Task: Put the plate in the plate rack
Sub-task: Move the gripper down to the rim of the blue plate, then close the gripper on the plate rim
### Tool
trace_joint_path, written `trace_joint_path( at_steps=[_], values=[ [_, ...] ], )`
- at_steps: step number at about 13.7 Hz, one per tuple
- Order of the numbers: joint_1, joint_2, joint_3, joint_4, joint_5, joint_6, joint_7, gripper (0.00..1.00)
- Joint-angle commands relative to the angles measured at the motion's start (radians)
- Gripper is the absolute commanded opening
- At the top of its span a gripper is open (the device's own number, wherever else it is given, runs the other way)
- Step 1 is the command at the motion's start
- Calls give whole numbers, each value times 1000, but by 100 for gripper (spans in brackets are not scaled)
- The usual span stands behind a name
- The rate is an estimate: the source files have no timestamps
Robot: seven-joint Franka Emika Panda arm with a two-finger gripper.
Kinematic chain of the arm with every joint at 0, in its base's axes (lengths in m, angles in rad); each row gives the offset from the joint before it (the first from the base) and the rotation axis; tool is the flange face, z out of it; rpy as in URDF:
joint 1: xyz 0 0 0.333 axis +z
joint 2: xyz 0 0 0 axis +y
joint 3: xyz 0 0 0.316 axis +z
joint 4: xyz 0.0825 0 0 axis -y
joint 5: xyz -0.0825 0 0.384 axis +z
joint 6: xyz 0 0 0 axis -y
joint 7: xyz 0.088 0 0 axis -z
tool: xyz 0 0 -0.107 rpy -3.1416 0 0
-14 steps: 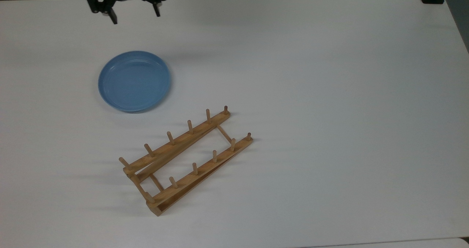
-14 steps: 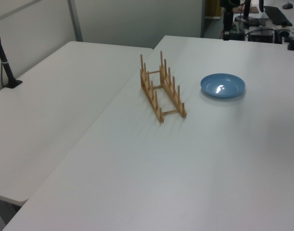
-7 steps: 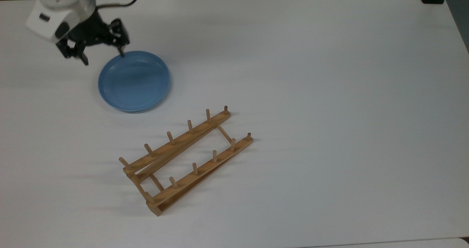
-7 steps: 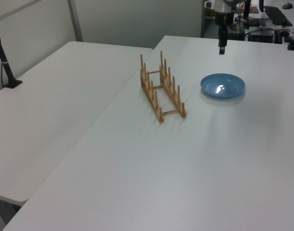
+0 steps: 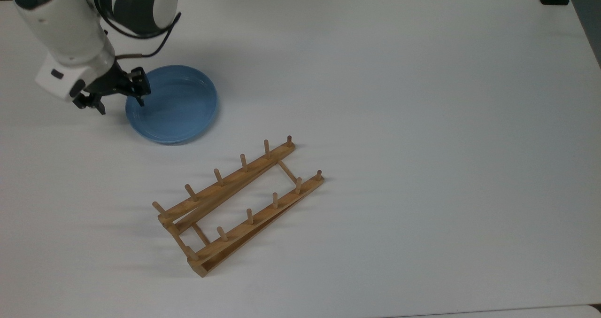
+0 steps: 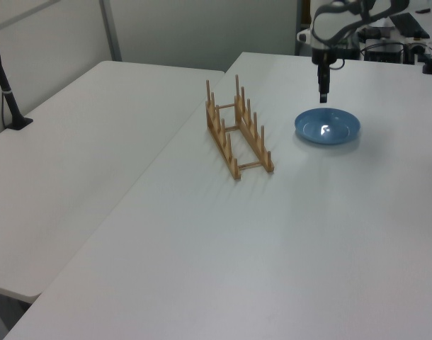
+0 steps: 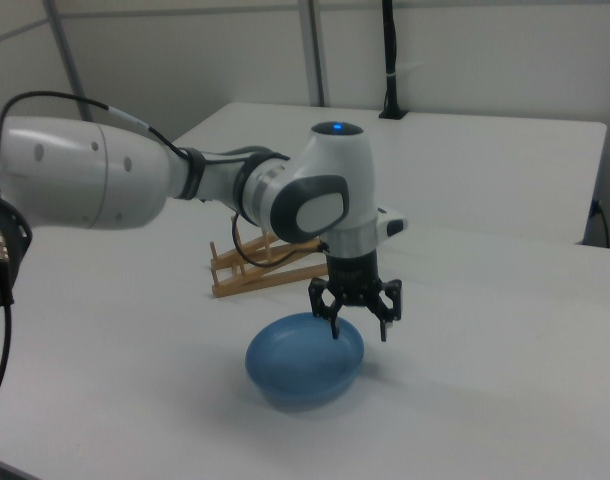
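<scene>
- Since half a second ago the arm (image 5: 70, 22) has swung further in over the desk (image 5: 399, 97), and its claw (image 5: 119, 97) has come down from the plate's far rim to the rim at the top view's left; plate and rack lie where they did.
- Largest after the desk, the arm reaches in from the top view's upper left corner, its wrist pointing down at the plate (image 5: 173, 104).
- Next in size, the plate rack (image 5: 235, 205) stands on the desk well apart from the plate, toward the top view's lower right of it, with nothing in it.
- Flat on the desk lies the plate, light blue.
- Smallest, the claw is spread wide and holds nothing: one finger hangs over the plate's inside edge, the other outside the rim, so the rim sits between them.
</scene>
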Motion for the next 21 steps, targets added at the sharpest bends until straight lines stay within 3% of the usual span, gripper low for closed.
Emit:
trace_joint_path(
  at_steps=[1,4,8,17,21],
  values=[
    [-4,54,-6,9,-29,31,-25,61],
    [-4,68,-4,21,-28,31,-48,33],
    [-3,68,-3,21,-23,31,-52,15],
    [-3,65,-1,19,-25,31,-65,1],
    [-4,54,-3,22,-26,31,-80,0]
  ],
)
